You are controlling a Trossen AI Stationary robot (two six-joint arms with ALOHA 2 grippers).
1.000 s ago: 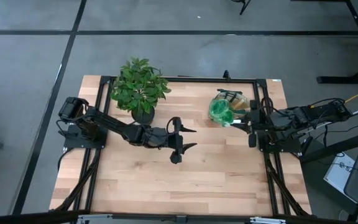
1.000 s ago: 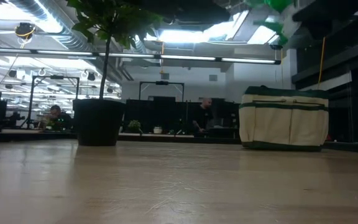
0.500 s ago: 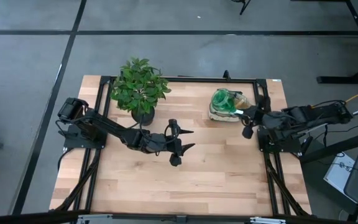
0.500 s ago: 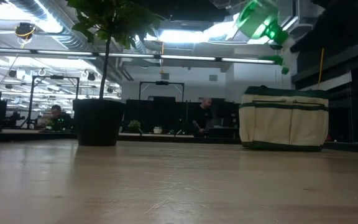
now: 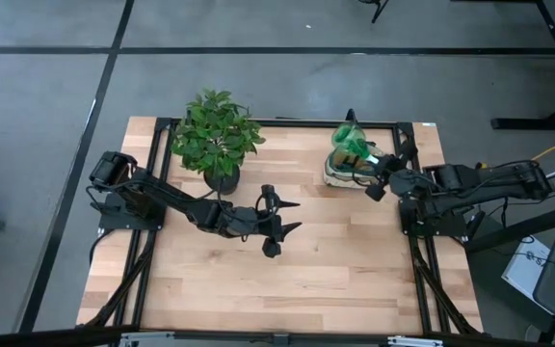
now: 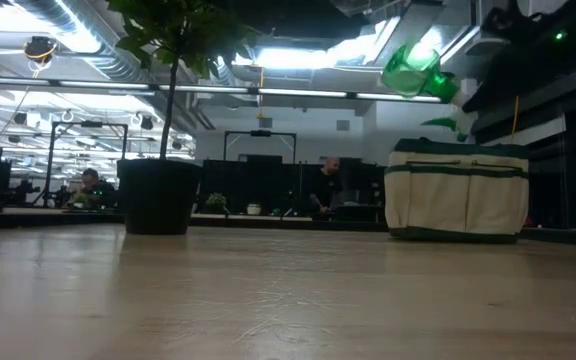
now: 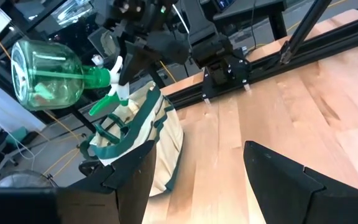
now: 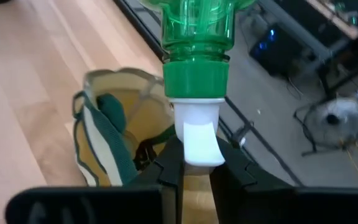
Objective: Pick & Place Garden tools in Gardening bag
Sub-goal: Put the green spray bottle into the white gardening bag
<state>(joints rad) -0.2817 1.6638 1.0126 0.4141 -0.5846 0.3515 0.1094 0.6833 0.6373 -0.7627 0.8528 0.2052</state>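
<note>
Right hand [image 8: 196, 163] — spray bottle [image 8: 194, 37] clamped, above gardening bag [image 8: 114, 134]

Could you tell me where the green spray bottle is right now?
In the high view, the spray bottle is at the table's far right, held by the right gripper above the gardening bag.

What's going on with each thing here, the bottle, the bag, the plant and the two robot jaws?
spray bottle: held in the air above the bag, gripped by its white head.
gardening bag: upright on the table, top open.
potted plant: upright, untouched.
right gripper: jaws shut on the bottle.
left gripper: jaws open, empty, over the table's middle.
</note>
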